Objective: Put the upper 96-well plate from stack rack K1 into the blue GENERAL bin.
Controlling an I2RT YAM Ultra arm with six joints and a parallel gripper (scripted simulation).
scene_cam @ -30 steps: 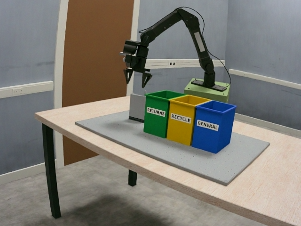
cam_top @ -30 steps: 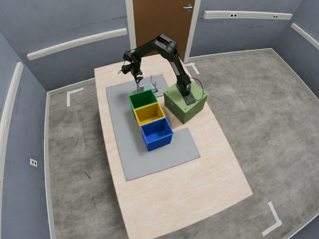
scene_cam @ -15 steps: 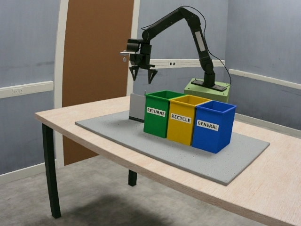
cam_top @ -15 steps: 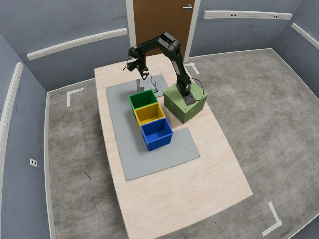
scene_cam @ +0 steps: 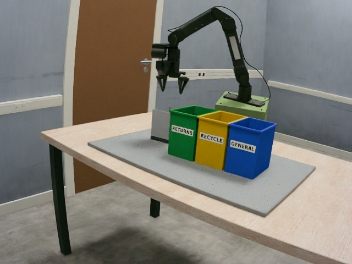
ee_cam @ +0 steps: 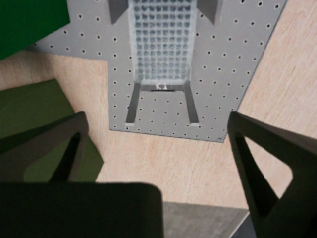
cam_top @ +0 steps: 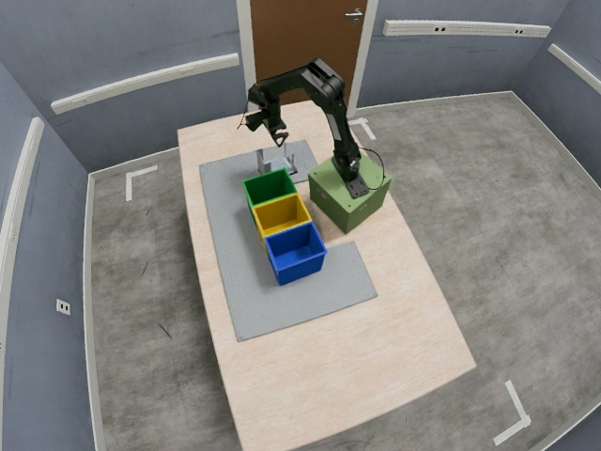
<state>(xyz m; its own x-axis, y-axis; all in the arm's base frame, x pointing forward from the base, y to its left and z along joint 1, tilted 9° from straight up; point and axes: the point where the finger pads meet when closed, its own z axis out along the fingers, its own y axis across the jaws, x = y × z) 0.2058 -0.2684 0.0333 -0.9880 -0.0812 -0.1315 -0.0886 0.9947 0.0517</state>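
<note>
The stack rack K1 point(cam_top: 262, 161) point(scene_cam: 160, 125) point(ee_cam: 190, 105) stands on the grey mat behind the green bin. In the wrist view a clear 96-well plate point(ee_cam: 160, 45) lies on top in the rack; the lower plate is hidden beneath it. My gripper point(cam_top: 281, 140) point(scene_cam: 171, 88) point(ee_cam: 158, 119) is open and empty. It hangs well above the rack, pointing down, a little off toward the rack's labelled end. The blue bin GENERAL point(cam_top: 300, 272) point(scene_cam: 247, 147) stands upright at the near end of the bin row, far from the gripper.
The green bin RETURNS point(cam_top: 264, 178) point(scene_cam: 181, 133) point(ee_cam: 25, 20) and the yellow bin RECYCLE point(cam_top: 281, 213) point(scene_cam: 212, 147) stand upright in a row with the blue one on the perforated mat point(cam_top: 252, 301) point(scene_cam: 198, 181). The arm's green pedestal point(cam_top: 339, 204) point(scene_cam: 241, 106) is to the right.
</note>
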